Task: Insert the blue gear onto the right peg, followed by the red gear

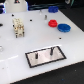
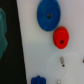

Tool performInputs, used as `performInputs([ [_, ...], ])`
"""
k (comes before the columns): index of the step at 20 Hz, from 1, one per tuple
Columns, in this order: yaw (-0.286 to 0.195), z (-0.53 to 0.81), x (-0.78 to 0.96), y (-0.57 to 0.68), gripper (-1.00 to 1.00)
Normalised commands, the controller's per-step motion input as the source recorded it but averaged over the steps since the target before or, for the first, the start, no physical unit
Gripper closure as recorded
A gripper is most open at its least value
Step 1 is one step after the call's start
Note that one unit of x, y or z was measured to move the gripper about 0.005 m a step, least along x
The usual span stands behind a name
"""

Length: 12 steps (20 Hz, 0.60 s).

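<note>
The blue gear (image 1: 63,27) and smaller red gear (image 1: 52,22) are shown touching on the white table (image 1: 20,50), well apart from the right peg (image 1: 51,51) (on its grey plate (image 1: 45,56)); the gripper's state cannot be told.

The blue gear (image 1: 63,27) lies flat, touching the smaller red gear (image 1: 52,22) on its left. The right peg (image 1: 52,51) stands upright on its plate, nearer, well apart.

Your exterior view looks down at an angle across the whole white tabletop (image 1: 20,55) from some way off. Your wrist view faces straight down, much closer; both share the blue gear (image 1: 63,27) (image 2: 48,15) and red gear (image 1: 52,22) (image 2: 61,37).
</note>
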Motion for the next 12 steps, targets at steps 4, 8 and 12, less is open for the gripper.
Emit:
performInputs([
  [4,0.0,-0.51,-0.23,0.09,-1.0],
  [8,0.0,-0.54,-0.34,-0.13,-1.0],
  [12,0.0,-0.52,-0.31,-0.28,-1.0],
])
